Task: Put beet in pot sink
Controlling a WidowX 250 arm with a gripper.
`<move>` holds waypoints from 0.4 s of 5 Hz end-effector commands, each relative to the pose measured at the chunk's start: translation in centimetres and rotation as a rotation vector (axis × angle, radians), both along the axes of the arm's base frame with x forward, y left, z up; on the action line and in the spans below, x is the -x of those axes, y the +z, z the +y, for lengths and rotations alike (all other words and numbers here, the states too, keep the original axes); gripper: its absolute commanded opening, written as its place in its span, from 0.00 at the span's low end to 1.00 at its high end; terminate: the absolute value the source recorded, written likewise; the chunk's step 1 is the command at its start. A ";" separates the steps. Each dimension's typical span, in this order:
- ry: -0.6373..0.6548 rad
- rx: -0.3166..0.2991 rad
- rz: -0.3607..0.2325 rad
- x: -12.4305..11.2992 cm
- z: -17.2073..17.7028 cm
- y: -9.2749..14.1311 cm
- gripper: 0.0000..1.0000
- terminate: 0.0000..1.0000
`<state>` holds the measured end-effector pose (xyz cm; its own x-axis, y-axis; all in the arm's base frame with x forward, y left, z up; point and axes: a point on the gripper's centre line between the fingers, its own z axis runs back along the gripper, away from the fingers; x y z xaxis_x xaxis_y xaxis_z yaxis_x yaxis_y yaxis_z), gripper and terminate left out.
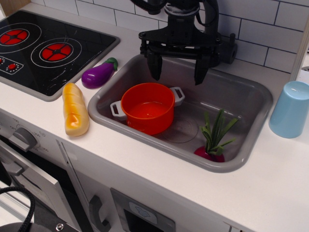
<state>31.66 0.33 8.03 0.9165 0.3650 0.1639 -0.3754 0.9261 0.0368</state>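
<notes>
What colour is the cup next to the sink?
Light blue. The cup stands on the counter right of the sink, clear in this one view.

One view only — a raised camera at the near side looks down and across the surface point(145, 169) toward the far tiled wall point(260, 24), close in, sink point(241, 96) roughly centred.

The magenta beet point(211, 153) stood with its green leaves upright in the near right corner of the grey sink point(251, 96). The empty orange pot point(147, 107) sat at the sink's left side, apart from it.
</notes>
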 end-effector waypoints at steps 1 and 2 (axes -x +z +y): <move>0.000 0.000 0.000 0.0 0.0 0.0 1.00 0.00; -0.023 0.035 -0.013 0.9 -2.0 -0.5 1.00 0.00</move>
<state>30.09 -1.64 5.75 0.9273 0.3591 0.1058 -0.3628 0.9317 0.0175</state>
